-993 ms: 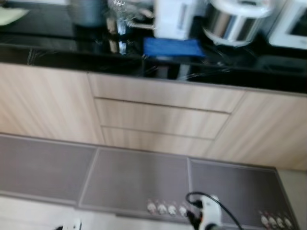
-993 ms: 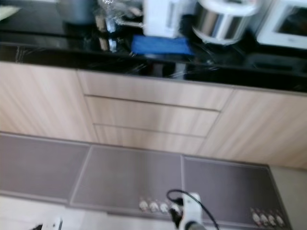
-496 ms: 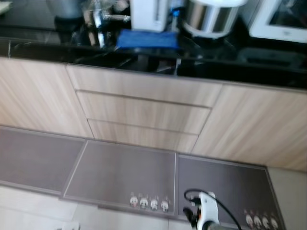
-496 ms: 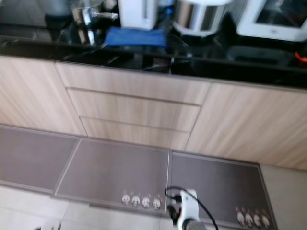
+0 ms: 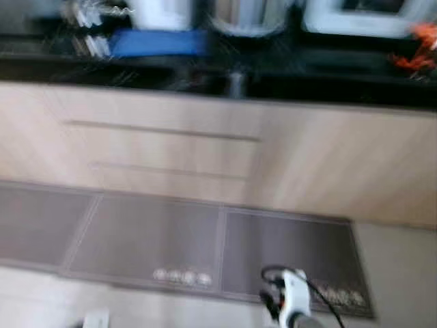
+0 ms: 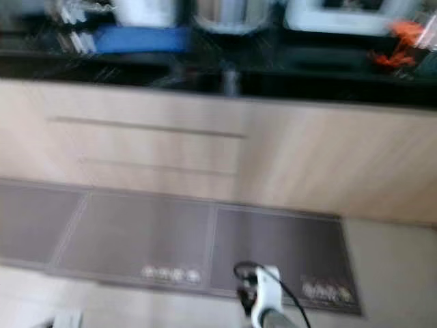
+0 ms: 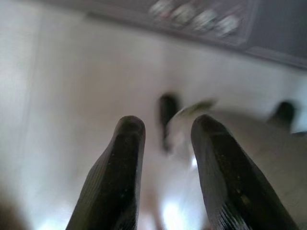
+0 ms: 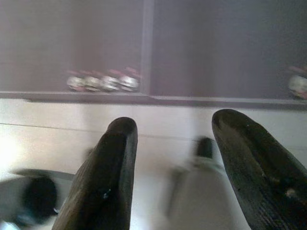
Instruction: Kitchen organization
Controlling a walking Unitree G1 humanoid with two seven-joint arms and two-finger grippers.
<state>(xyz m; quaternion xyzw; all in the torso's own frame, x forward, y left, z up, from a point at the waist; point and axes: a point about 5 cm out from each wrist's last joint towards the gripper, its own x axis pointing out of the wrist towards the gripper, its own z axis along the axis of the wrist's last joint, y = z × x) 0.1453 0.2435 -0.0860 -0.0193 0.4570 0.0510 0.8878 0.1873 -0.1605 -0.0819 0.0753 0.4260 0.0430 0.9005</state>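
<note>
Kitchen desk [image 5: 328,72] runs across the top of the frame, a glossy black slab with a straight front edge over pale wood-grain drawers [image 5: 160,147]. A blue cloth [image 5: 158,42] lies flat at upper left, beside a rounded steel pot [image 5: 247,15] and a white appliance [image 5: 355,17]. Grey ribbed mats [image 5: 150,236] line the floor, with pale bare floor [image 5: 399,273] at lower right. Left hand [image 7: 165,139] hangs slightly parted, empty; right hand [image 8: 175,139] hangs wide, empty. Everything is blurred.

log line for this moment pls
phase: walking, views blurred | left gripper: open, empty, over floor | right gripper: open, empty | ahead: black counter, blue cloth
</note>
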